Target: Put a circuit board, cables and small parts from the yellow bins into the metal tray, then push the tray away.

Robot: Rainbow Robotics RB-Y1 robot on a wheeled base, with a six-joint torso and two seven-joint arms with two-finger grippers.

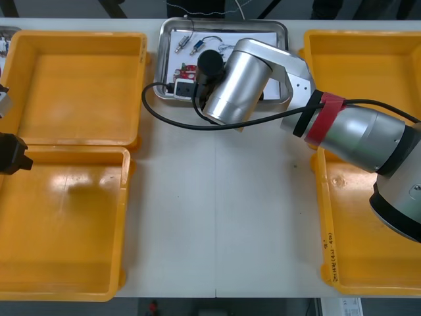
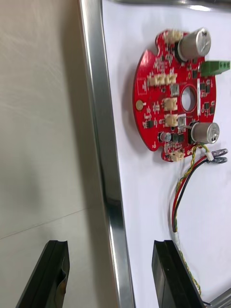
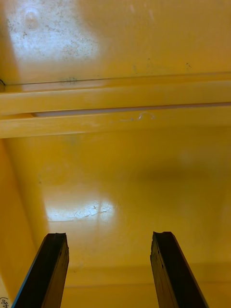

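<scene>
Right end effector (image 2: 110, 245): wide open, straddling the metal tray (image 2: 98, 120) rim, one finger over the bench (image 2: 43, 144).
Circuit board (image 2: 175, 91): in the tray, ahead of the inner finger.
Push: we judge the right arm nearer — rim runs lengthwise between fingers.
Left end effector (image 3: 109, 238): wide, over a yellow bin (image 3: 115, 168).

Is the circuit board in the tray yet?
In: circuit board lies flat on the metal tray's white inside; right end effector open, straddling its rim.

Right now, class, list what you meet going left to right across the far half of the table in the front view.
Far left yellow bin, metal tray, far right yellow bin. The right gripper is open astride the tray's rim; the left gripper hangs open at the table's left side.
</scene>
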